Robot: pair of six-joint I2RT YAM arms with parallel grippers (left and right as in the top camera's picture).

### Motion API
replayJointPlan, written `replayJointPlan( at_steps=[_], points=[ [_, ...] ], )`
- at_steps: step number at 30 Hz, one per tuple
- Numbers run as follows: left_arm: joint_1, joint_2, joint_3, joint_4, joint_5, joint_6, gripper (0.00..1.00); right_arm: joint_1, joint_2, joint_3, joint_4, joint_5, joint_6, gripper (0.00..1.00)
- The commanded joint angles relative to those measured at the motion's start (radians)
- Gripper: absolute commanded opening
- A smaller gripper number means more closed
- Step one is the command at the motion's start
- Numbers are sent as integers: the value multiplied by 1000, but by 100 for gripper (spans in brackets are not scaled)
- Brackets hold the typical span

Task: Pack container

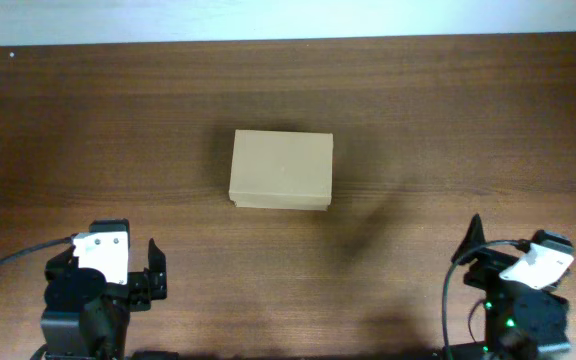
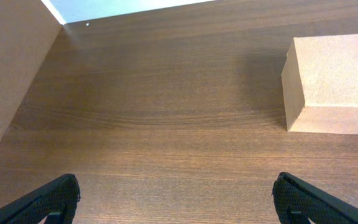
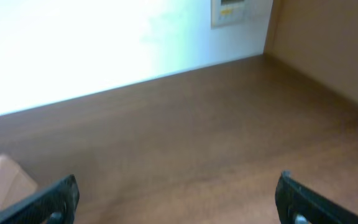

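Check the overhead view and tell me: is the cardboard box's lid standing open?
No, the cardboard box shows one flat, unbroken tan top, with no flap raised and none of its inside in sight.

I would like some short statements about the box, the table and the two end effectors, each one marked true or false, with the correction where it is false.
1. The small rectangular tan cardboard box lies with its lid shut. True.
2. The left end effector is closed on the box. False: it is open, holds nothing and is apart from the box.
3. The right end effector is open and holds nothing. True.
4. The box stands at the near edge of the dark brown wooden table, between the two arm bases. False: it lies near the middle of the table, farther out than both arms.
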Motion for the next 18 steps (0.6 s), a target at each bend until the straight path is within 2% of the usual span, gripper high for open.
replayJointPlan(
  at_steps=[1,12,18],
  points=[
    [-3,-2,-4,2,-11,2,100,-31,-27,-126,68,18,-6,99],
    [-3,-2,-4,2,-11,2,100,-89,-98,-376,163,18,-6,99],
    [-3,-2,-4,2,-11,2,100,-107,-164,-379,192,14,-6,99]
  ],
)
